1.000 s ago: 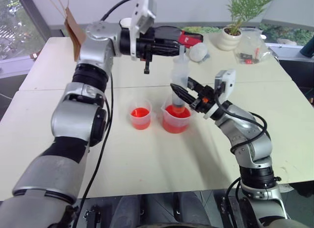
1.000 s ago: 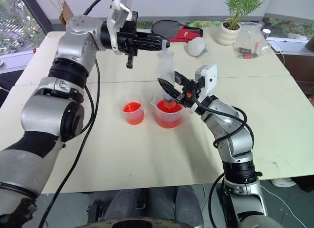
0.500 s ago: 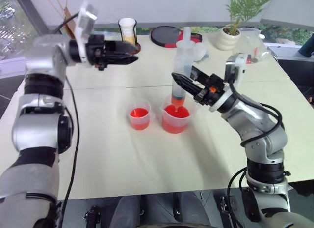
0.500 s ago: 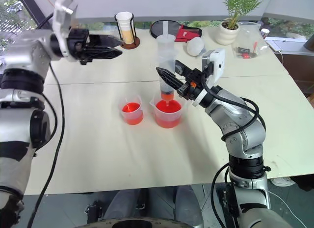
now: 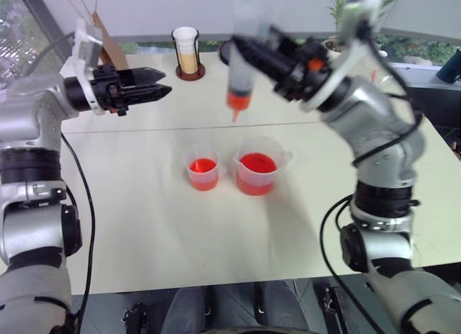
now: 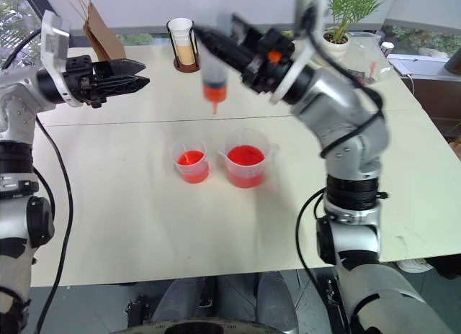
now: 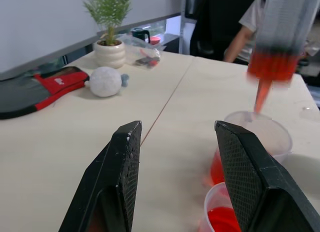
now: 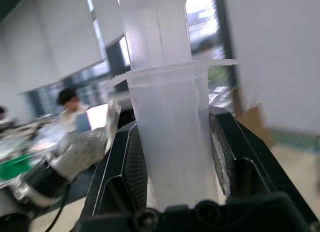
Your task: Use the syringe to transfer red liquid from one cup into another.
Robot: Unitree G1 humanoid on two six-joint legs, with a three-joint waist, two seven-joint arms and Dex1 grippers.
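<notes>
Two clear cups of red liquid stand side by side mid-table: a small cup (image 5: 204, 169) on the left and a larger spouted cup (image 5: 257, 172) on the right. My right gripper (image 5: 253, 57) is shut on the barrel of a big clear syringe (image 5: 240, 71). It holds the syringe upright, high over the cups, with red liquid in its lower end and its tip pointing down. In the right wrist view the syringe barrel (image 8: 167, 137) sits between the two fingers (image 8: 134, 167). My left gripper (image 5: 163, 84) is open and holds nothing, out to the left of the syringe.
A paper cup in a dark holder (image 5: 186, 52) stands at the table's back. A brown paper bag (image 6: 97, 39) is at the back left, and a potted plant (image 6: 338, 21) and a clear plastic bag (image 6: 367, 66) at the back right. A white ball (image 7: 105, 82) lies beside a black-and-red item (image 7: 35, 92).
My right gripper has lifted the syringe out of the larger cup and carried it up and to the left. My left gripper has drawn back to the left.
</notes>
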